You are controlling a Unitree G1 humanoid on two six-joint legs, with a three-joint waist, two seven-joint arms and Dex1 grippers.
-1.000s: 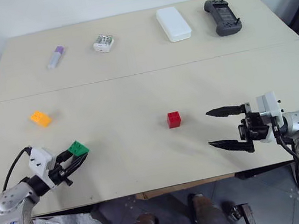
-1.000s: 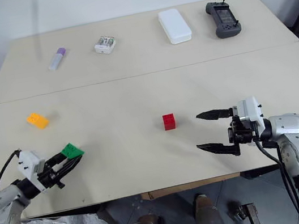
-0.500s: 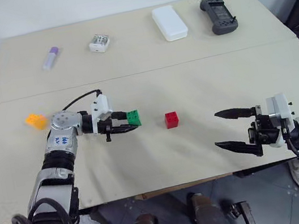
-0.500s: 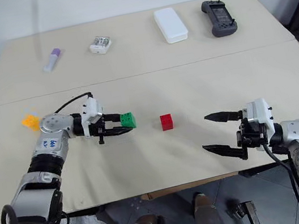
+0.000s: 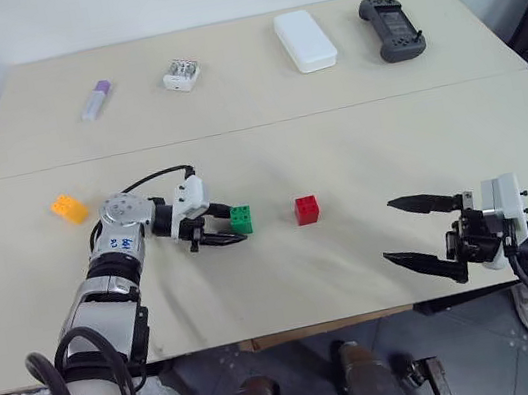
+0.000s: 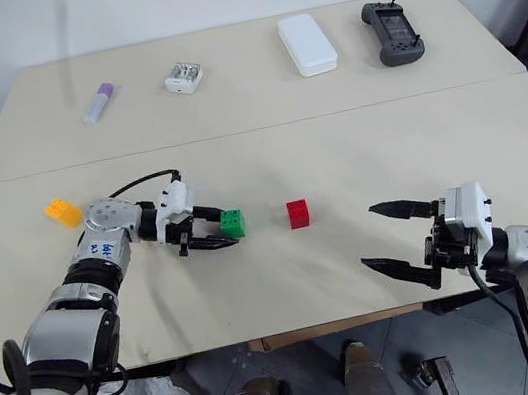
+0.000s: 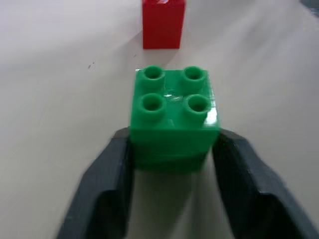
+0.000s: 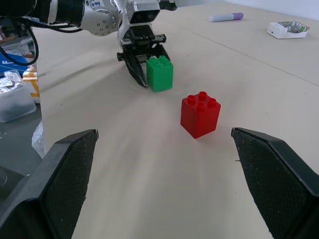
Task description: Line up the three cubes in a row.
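Green cube [image 7: 172, 117] is seen standing on the table [image 5: 358, 151] between the fingers of the left gripper [image 5: 231, 222]; in the left wrist view the jaws flank its lower sides, but whether they are pinching it or have let go cannot be told. Red cube [image 5: 307, 210] sits just beside it, apart, with a small gap. Orange-yellow cube [image 5: 69, 208] lies well apart, toward the table's left edge. Right gripper [image 5: 419, 229] is held clear with jaws spread wide and empty. Placement of the green cube is judged the step in hand; next, withdrawal without nudging is called for, then fetching of the orange-yellow cube. No readable writing is found on any cube.
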